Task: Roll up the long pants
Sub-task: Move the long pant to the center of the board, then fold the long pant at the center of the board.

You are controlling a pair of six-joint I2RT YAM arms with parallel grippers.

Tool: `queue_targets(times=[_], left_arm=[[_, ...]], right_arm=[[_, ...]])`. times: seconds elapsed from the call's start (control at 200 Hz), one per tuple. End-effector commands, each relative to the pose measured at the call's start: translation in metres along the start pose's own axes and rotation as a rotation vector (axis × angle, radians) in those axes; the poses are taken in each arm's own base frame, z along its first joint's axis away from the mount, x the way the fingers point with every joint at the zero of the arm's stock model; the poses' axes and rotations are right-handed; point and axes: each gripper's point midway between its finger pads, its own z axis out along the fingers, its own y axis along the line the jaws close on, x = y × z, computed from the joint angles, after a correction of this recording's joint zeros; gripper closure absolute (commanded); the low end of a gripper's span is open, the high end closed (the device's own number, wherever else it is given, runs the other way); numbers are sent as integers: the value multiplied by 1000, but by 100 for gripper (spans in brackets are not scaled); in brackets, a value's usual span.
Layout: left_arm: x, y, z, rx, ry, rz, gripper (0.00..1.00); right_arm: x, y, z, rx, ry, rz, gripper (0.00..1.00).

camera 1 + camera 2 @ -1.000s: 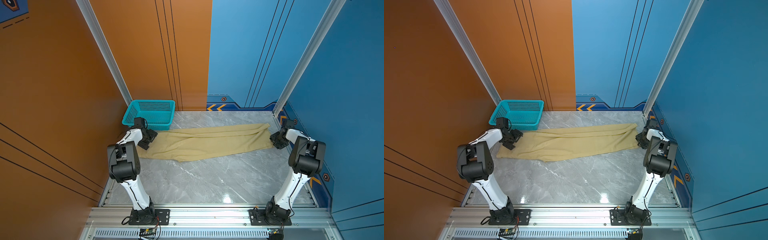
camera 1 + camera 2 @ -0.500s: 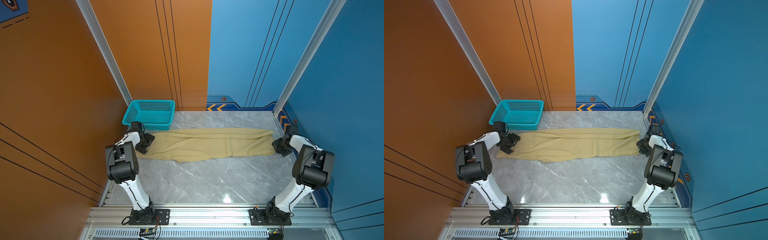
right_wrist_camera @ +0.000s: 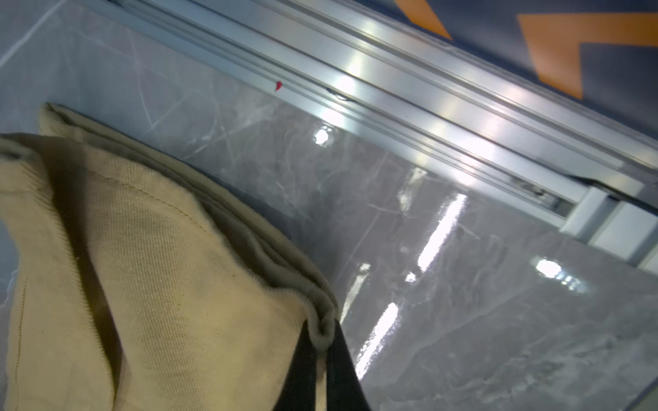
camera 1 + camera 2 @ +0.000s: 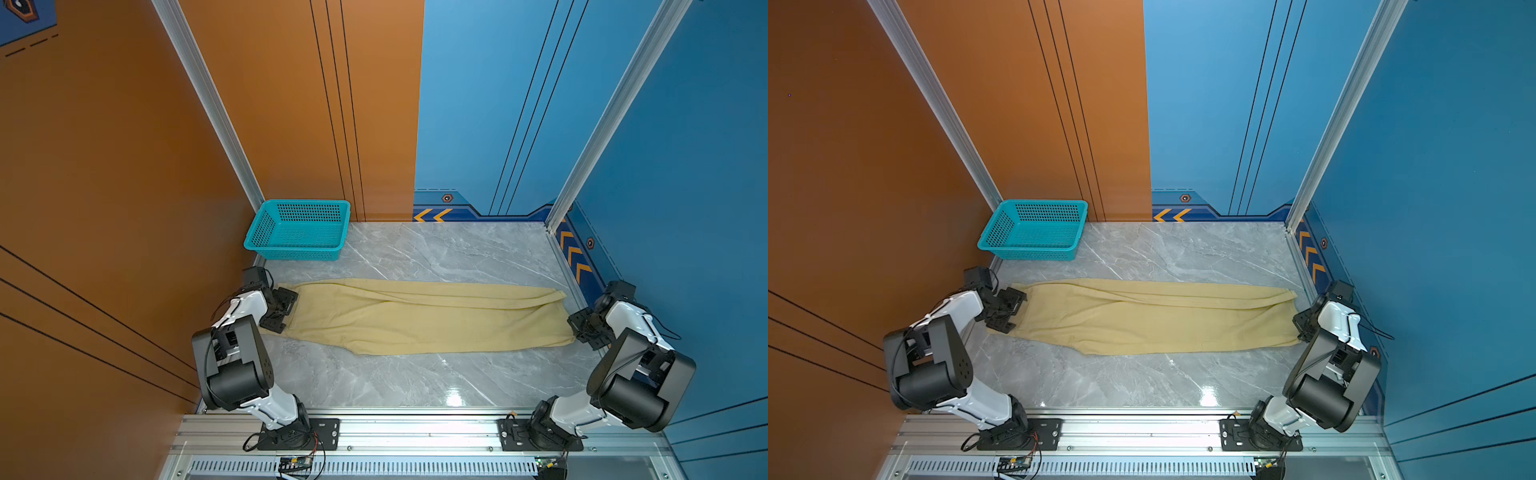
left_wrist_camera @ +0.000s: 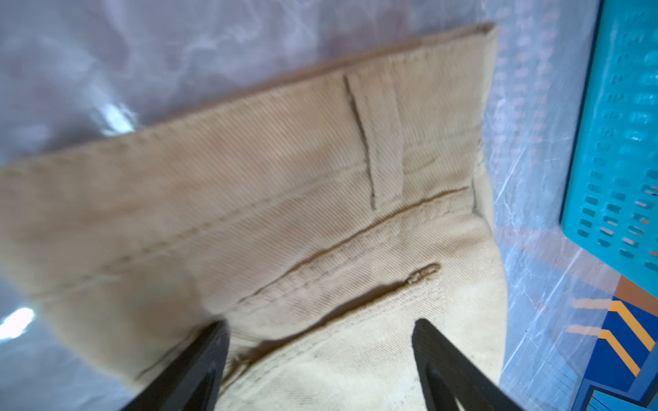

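The long pants (image 4: pixel 428 316) (image 4: pixel 1154 318) lie flat and stretched across the marble floor, waistband to the left and leg ends to the right. My left gripper (image 4: pixel 286 309) (image 4: pixel 1013 311) is at the waistband. In the left wrist view it (image 5: pixel 320 325) stands open, its two fingers spread wide over the tan cloth (image 5: pixel 249 178) near a pocket slit. My right gripper (image 4: pixel 575 328) (image 4: pixel 1298 328) is at the leg ends. The right wrist view shows it (image 3: pixel 322 338) shut on the bunched hem edge of the pants (image 3: pixel 160 267).
A teal basket (image 4: pixel 299 228) (image 4: pixel 1034 228) (image 5: pixel 619 142) stands at the back left corner, just behind the waistband. An aluminium rail (image 3: pixel 427 117) runs along the right wall, close to the right gripper. Orange and blue walls enclose the floor.
My right gripper has shut on the hem and drawn it to the right and towards the front, pulling the pants straight. The left gripper has shifted towards the front, still open.
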Motion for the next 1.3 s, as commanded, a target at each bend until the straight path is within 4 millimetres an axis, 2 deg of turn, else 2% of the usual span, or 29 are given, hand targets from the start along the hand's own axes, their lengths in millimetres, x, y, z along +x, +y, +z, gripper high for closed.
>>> queue_targets(times=[0.0, 0.075, 0.11, 0.175, 0.265, 0.335, 0.35, 0.42, 0.5, 0.731, 0.846, 1.146, 1.296], left_arm=[[11, 14, -19, 28, 18, -32, 16], [15, 10, -28, 64, 12, -6, 16], [17, 6, -31, 82, 15, 3, 16], [25, -4, -34, 112, 36, 30, 16], [39, -24, -37, 141, 55, 84, 16], [47, -37, -37, 148, 59, 105, 16], [48, -39, -37, 146, 58, 108, 16], [53, -49, -35, 142, 58, 133, 15], [62, -52, -25, 116, 84, 152, 15], [74, -34, 9, -1, 125, 183, 15], [75, -27, 18, -33, 131, 186, 15], [76, -20, 34, -72, 142, 195, 15], [78, -13, 46, -101, 155, 190, 15]], right_arm=[[3, -15, -15, 16, -40, -2, 100], [2, -11, -22, -19, -74, 10, 100], [0, -6, -28, -52, -91, 16, 95], [0, 5, -38, -116, -106, 26, 67], [-2, 17, -54, -183, -135, 36, 36], [-4, 25, -64, -215, -163, 31, 4], [-5, 27, -66, -217, -168, 30, 1], [-7, 39, -69, -254, -185, 8, 0], [-6, 53, -62, -246, -173, -34, 0], [-6, 82, -1, -164, -62, -80, 0], [-1, 99, 15, -161, -14, -84, 0], [32, 139, -9, -247, -53, -171, 0], [55, 156, -6, -244, -36, -224, 0]])
